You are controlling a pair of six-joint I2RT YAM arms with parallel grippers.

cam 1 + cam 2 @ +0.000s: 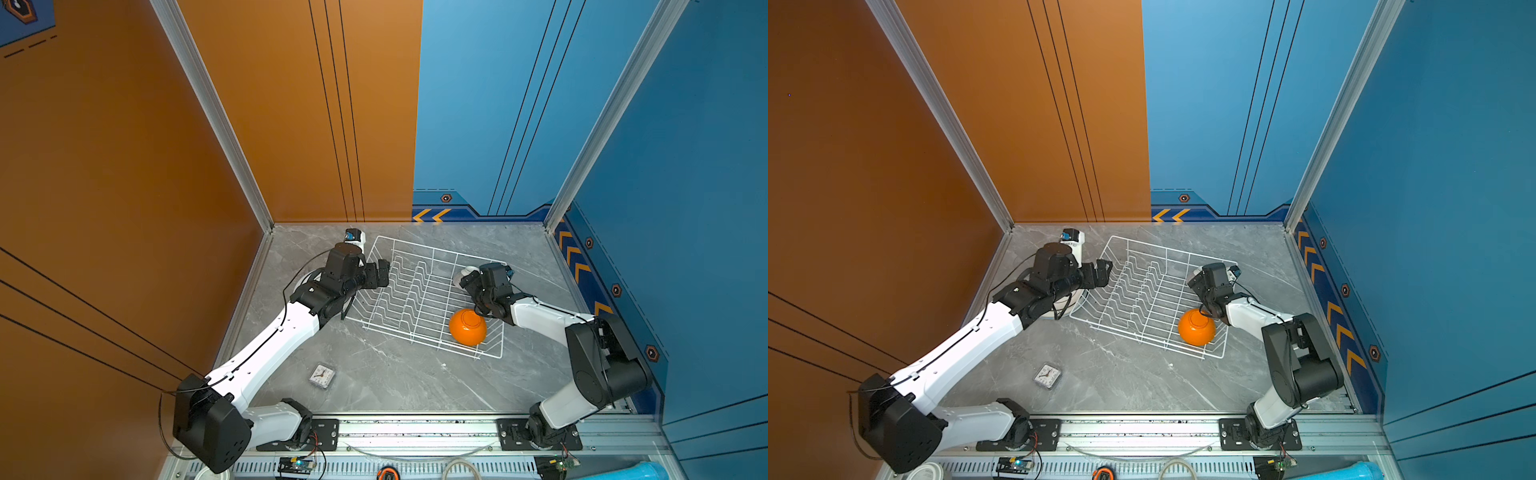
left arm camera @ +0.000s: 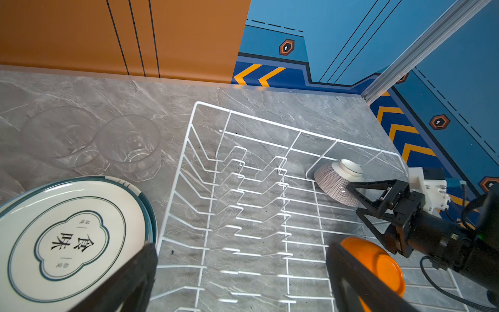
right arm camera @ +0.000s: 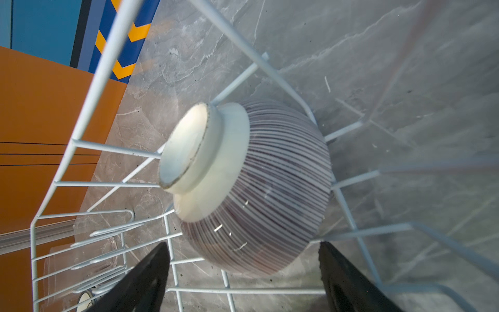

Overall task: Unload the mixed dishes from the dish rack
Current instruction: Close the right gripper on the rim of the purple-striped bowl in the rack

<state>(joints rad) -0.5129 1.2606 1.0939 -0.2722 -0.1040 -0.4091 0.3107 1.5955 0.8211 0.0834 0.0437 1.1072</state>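
The dish rack point(image 1: 409, 291) point(image 1: 1138, 291) is a white wire basket in the middle of the table. A glossy orange bowl point(image 1: 467, 327) point(image 2: 378, 262) sits upside down in its near right corner. A small ribbed bowl point(image 3: 264, 189) point(image 1: 465, 274) point(image 2: 334, 181) lies tilted against the rack's far right wall. My right gripper point(image 3: 243, 248) point(image 2: 355, 198) is open, one finger on each side of this bowl's rim end, with gaps showing. My left gripper point(image 2: 241, 247) point(image 1: 384, 273) is open and empty over the rack's left edge. Stacked plates point(image 2: 67, 237) and two clear tumblers point(image 2: 62, 135) point(image 2: 132, 146) stand on the table left of the rack.
A small square clock point(image 1: 322, 376) point(image 1: 1047, 376) lies on the table near the front left. The left arm covers most of the plates in both top views. Orange and blue walls close in the table at the back and sides.
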